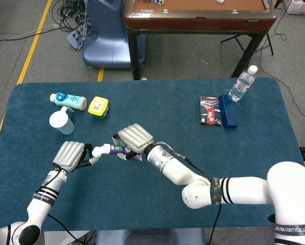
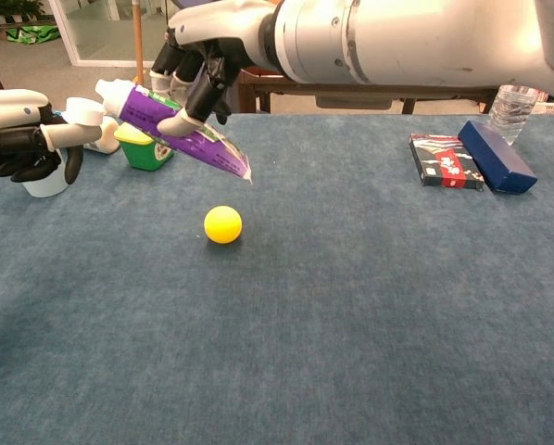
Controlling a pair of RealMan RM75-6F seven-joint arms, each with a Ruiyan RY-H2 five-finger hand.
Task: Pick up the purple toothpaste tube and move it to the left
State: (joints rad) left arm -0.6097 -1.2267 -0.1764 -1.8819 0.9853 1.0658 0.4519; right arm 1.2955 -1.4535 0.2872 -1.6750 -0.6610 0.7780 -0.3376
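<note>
right robot hand [image 2: 198, 69] is gripping the purple toothpaste tube [image 2: 180, 130] midair, offering its cap to the empty, loosely curled left robot hand [image 2: 22, 130], so next it's probably needing its open flip cap pushed shut by the left hand.

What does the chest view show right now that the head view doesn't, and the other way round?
Only the chest view shows the yellow ball on the table, under the raised toothpaste tube. Only the head view shows the whole blue table and both forearms. Both show the right robot hand holding the tube with its cap end close to the left robot hand, plus the cup, green tub and water bottle.
</note>
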